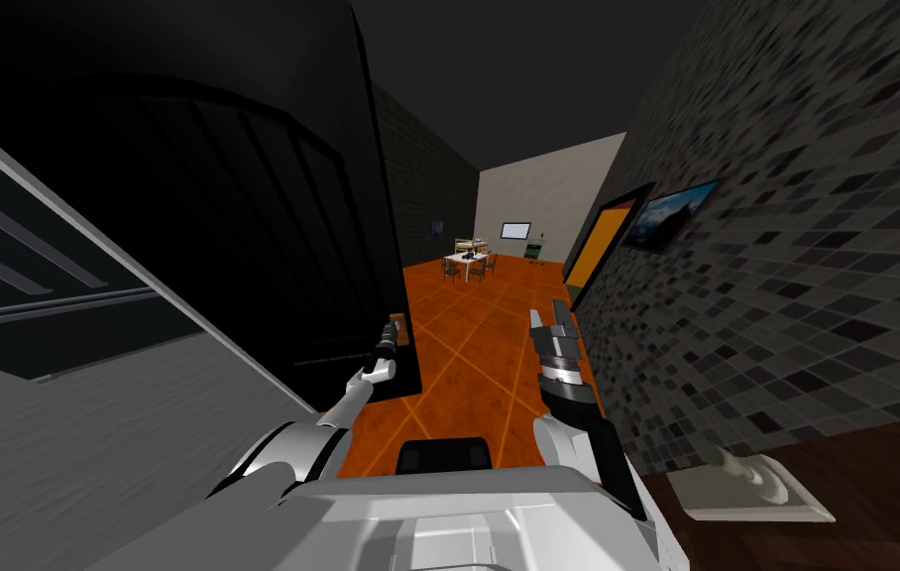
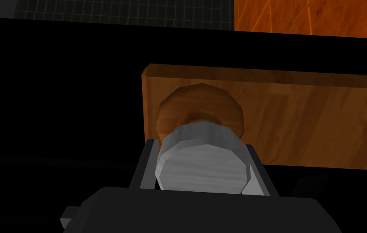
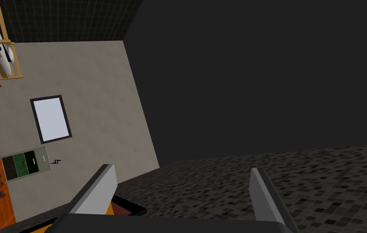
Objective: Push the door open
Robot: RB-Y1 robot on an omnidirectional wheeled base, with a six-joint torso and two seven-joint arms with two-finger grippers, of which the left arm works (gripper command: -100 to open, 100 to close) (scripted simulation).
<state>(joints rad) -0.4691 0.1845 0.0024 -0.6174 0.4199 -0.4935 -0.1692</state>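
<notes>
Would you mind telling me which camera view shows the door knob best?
The left wrist view: the grey knob sits close up, clamped in the left gripper's jaws before a brown plate. In the head view that gripper covers it at the door's edge. The right gripper, open, faces elsewhere.

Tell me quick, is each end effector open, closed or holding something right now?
Left end effector: closed on the grey door knob.
Right end effector: open, holding nothing.
</notes>
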